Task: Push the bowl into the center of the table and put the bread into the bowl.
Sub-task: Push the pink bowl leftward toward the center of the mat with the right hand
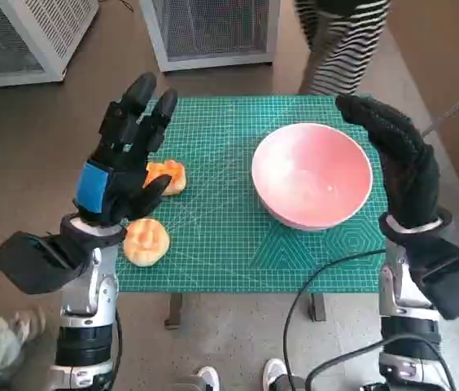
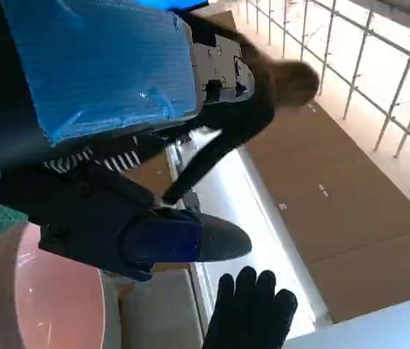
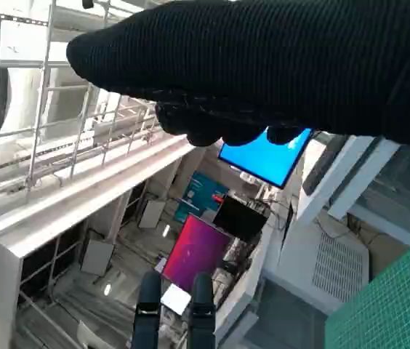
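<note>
Both my forearms were raised, L at left side, R at right. My left hand [image 1: 124, 159] was up w/ fingers spread, holding nothing. My right hand [image 1: 400, 163] was open too, gloved fingers straight, pointing to far side.

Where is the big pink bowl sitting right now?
In the head view, the round pink bowl sits on the right part of the green cutting mat, just beside the robot's black-gloved right hand and across from the two orange bread pieces.
</note>
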`<action>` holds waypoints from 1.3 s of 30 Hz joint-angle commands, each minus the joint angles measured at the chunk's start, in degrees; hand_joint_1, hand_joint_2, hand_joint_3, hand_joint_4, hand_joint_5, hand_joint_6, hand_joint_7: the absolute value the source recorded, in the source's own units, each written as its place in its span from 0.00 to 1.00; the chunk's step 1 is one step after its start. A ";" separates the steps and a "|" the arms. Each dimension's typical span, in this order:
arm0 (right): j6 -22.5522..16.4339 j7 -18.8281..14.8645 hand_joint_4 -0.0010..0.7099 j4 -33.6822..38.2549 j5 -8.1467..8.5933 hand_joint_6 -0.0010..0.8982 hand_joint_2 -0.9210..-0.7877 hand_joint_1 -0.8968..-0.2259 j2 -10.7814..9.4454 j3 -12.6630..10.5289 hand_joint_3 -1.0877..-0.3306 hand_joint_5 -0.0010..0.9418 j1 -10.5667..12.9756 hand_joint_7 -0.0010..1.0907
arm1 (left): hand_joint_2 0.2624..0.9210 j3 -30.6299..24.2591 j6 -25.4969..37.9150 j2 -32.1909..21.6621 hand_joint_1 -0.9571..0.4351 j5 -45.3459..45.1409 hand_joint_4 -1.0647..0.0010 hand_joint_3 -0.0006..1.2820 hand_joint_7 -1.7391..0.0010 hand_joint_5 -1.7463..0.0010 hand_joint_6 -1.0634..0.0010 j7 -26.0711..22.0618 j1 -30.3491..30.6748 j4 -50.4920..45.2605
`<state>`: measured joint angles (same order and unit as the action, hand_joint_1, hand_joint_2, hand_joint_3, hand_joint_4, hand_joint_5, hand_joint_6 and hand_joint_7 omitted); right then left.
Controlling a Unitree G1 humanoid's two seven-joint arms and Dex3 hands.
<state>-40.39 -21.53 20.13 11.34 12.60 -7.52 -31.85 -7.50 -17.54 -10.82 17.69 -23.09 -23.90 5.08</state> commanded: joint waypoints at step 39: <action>-5.70 -2.92 0.29 22.62 2.31 0.00 0.00 0.46 4.42 -4.64 0.48 0.00 -8.44 0.46 | 1.00 -0.45 -2.35 -0.91 0.23 -1.83 0.81 0.27 0.80 1.00 1.00 0.11 -0.75 1.75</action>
<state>-45.37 -23.92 36.97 13.34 16.18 -11.04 -38.82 -7.84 -19.03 -11.56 16.35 -23.07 -24.10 6.42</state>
